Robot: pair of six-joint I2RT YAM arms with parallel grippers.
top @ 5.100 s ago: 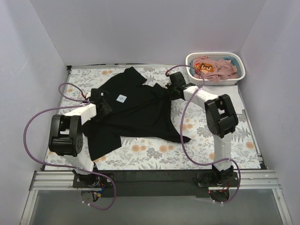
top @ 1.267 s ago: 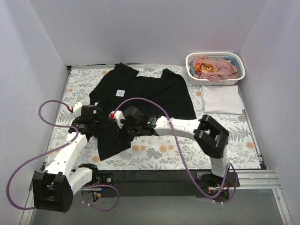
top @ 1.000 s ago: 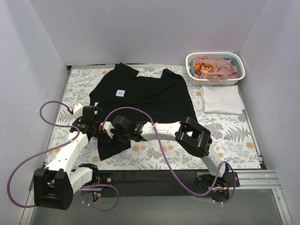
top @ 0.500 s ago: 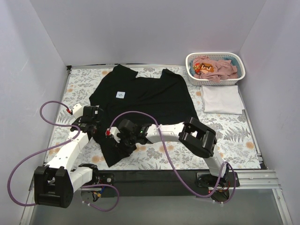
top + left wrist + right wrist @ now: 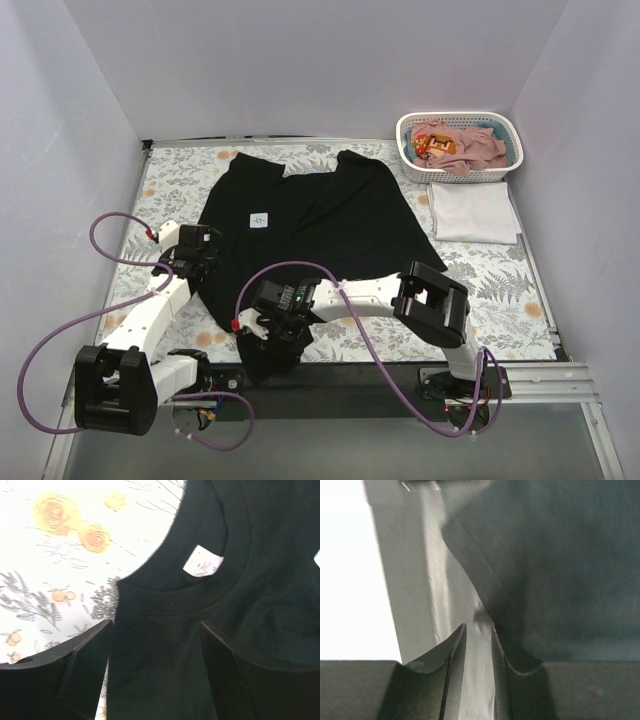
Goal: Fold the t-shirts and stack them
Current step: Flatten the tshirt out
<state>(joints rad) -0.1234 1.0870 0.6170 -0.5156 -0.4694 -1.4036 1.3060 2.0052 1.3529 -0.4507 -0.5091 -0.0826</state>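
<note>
1. Black tee [image 5: 330, 220] lies spread on floral cloth [image 5: 500, 290]; collar w/ neck label [image 5: 202, 562] on left side; hem at right side.
2. Left gripper [image 5: 155, 645] hangs wide open over collar, holding nothing; right gripper [image 5: 477, 635] at near sleeve, fingers nearly together; can't tell if it pinches fabric.
3. Prob. light, limp, apt to sag & bunch; best pinched at hem corners or shoulder seams.

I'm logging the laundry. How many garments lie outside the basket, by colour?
black t-shirt: 1
white t-shirt: 1
Total: 2
The pink clothes heaped in the basket are too tangled to count.
</note>
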